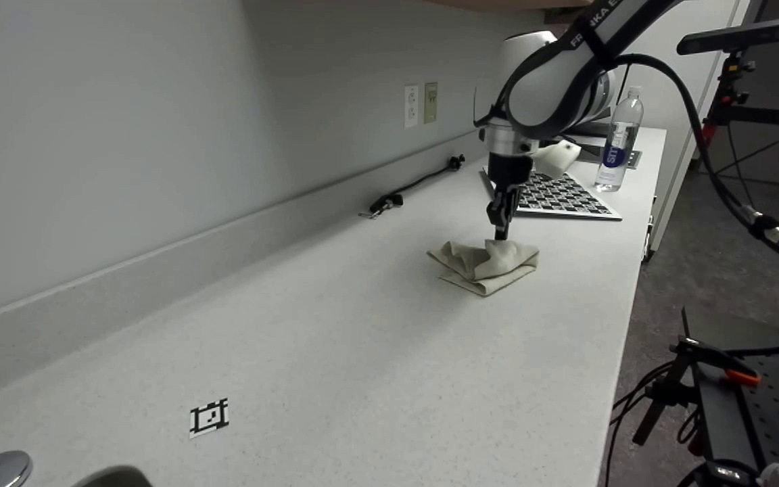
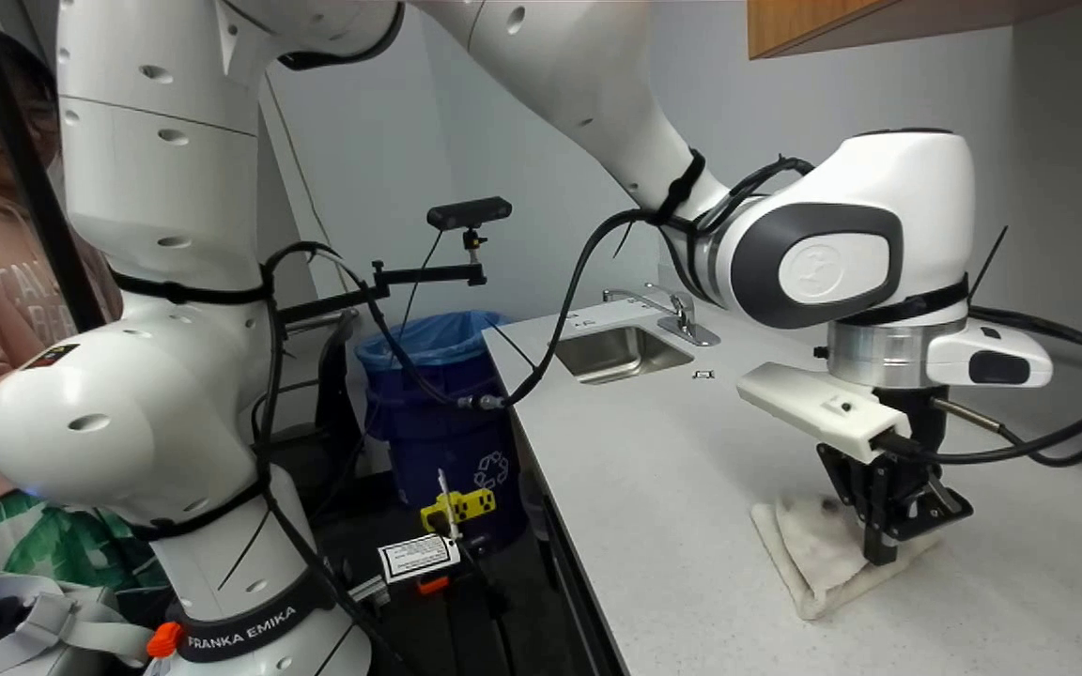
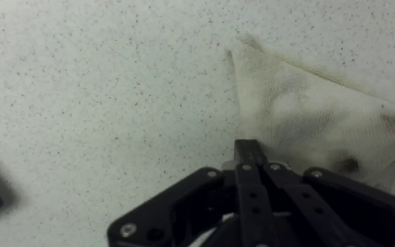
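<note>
White, dark-flecked surfacing makes up the table point(image 1: 362, 358), which runs along a grey wall point(image 1: 159, 135). Over it reaches the white arm point(image 2: 579, 84), bent so that its end points straight down. Beside the table in an exterior view stands a blue bin point(image 2: 438, 413), and a steel sink point(image 2: 626, 352) is set into the table's far end. A black-and-white chequered board point(image 1: 558, 196) lies flat near the cloth point(image 1: 487, 270), not touching it. The cloth itself, pale and folded over with a rumpled upper layer, lies on the table right at the arm's end. A clear bottle point(image 1: 617, 152) stands upright just beside the board.

The tool point(image 3: 250, 151) is narrow, its two fingers together, and the tips appear to touch the cloth at its edge; whether any fabric is caught between them I cannot tell. Smaller details are a printed marker point(image 1: 209, 417) on the table, well apart from the cloth, and a dark smudge point(image 3: 348, 165) on the fabric near the fingers.

The step in hand looks to be taking hold of the cloth by one edge. In my judgement the next move calls for testing that bite: a slow, slight rise, watching whether the edge follows, since a thin pinch on soft fabric could easily slip.
</note>
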You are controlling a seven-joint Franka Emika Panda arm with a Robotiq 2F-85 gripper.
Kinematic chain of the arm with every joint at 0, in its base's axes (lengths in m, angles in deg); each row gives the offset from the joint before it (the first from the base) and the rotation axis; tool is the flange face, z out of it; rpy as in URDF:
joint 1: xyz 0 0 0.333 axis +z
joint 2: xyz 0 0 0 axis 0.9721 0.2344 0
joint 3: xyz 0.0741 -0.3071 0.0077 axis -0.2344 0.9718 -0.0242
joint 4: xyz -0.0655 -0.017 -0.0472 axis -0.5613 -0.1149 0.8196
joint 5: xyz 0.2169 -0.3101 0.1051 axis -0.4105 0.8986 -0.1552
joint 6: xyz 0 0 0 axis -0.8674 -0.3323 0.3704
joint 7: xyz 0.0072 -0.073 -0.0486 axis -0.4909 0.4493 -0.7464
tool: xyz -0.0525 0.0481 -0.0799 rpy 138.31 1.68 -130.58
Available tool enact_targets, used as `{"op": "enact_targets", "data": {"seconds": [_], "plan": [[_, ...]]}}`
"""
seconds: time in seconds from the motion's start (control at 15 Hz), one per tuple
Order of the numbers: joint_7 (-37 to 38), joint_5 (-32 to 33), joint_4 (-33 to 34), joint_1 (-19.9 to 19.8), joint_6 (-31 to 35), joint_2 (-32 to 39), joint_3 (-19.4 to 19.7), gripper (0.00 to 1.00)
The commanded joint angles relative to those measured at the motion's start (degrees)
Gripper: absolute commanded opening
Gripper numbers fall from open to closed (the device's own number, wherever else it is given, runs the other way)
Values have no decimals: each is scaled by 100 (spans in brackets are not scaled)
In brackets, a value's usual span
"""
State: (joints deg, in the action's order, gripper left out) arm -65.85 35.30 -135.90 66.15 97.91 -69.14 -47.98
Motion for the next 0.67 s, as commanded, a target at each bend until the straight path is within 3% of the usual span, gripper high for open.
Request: {"op": "enact_targets", "data": {"seconds": [0.0,0.27,0.6], "plan": [[-15,-38,430,-16,-188,350,-106,0],[278,158,508,115,-323,408,-45,0],[844,861,267,361,-383,124,174,0]]}}
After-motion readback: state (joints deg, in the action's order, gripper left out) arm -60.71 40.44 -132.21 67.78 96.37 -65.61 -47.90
